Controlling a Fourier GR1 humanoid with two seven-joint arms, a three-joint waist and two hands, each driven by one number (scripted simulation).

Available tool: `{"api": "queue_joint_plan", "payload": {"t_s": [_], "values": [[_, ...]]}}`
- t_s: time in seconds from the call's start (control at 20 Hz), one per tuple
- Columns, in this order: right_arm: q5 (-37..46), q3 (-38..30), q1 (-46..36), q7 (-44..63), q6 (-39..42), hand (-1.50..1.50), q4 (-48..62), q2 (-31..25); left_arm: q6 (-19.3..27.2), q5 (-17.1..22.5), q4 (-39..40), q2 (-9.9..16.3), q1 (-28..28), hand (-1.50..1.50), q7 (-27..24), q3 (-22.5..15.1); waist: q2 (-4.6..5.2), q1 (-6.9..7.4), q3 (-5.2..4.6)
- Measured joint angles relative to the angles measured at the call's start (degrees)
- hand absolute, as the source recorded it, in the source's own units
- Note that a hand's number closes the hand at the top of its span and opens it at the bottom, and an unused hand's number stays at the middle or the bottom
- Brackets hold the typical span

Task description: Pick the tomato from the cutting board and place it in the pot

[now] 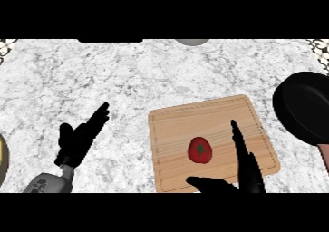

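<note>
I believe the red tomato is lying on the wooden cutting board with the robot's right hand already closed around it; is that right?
Not quite. The red tomato does lie on the wooden cutting board, but the right hand is not closed around it. The head view shows that hand open, fingers straight beside the tomato and thumb below it, with board visible between them.

My black left hand [79,138] sits at the view's left on its grey forearm [50,183], fingers straight and angled up to the right. My black right hand [244,174] shows low at right, fingers straight, thumb spread leftward.
</note>
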Motion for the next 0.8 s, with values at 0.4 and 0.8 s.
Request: {"api": "queue_joint_plan", "payload": {"t_s": [0.4,0.8], "values": [[-11.52,-0.71,0.11,-13.49,-3.52,-1.50,9.06,2.70,-0.66,-2.04,-1.09,-1.50,0.45,0.00,2.26,1.33,0.05,0.09,-0.04],[-19.79,-0.34,-3.99,-25.87,-5.60,1.50,19.46,2.43,-1.92,-3.93,-2.31,-2.92,1.97,0.00,2.42,2.38,-0.80,0.08,-0.76]]}}
